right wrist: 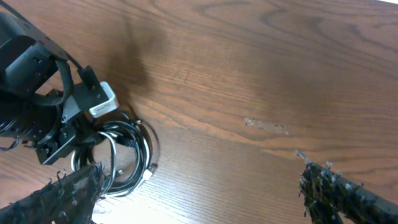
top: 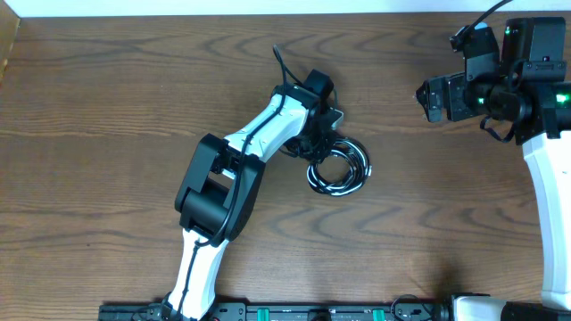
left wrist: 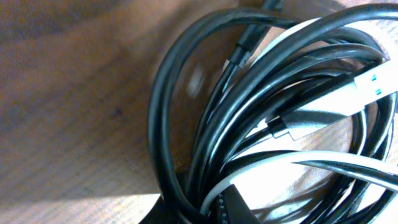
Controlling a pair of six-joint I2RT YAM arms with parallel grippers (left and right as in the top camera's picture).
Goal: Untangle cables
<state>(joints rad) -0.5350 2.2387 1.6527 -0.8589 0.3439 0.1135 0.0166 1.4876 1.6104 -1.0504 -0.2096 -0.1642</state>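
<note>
The cables [top: 340,171] lie as one small coiled bundle of black and white cords on the wooden table, just right of centre. My left gripper [top: 316,148] is down on the coil's far-left edge, and it is shut on the cables. Up close, the cables [left wrist: 261,112] fill the left wrist view, a silver USB plug [left wrist: 367,87] lying across the loops and the left gripper [left wrist: 211,211] pinching strands at the bottom. My right gripper [top: 428,96] hovers open at the far right, well away from the coil. In the right wrist view the cables [right wrist: 127,155] show beside its left finger [right wrist: 71,193].
The left arm's white and black body [top: 219,192] stretches from the front edge to the coil. The right arm's base [top: 549,160] stands at the right edge. A rail with hardware [top: 312,312] runs along the front. The table's back edge [top: 223,16] lies at the top.
</note>
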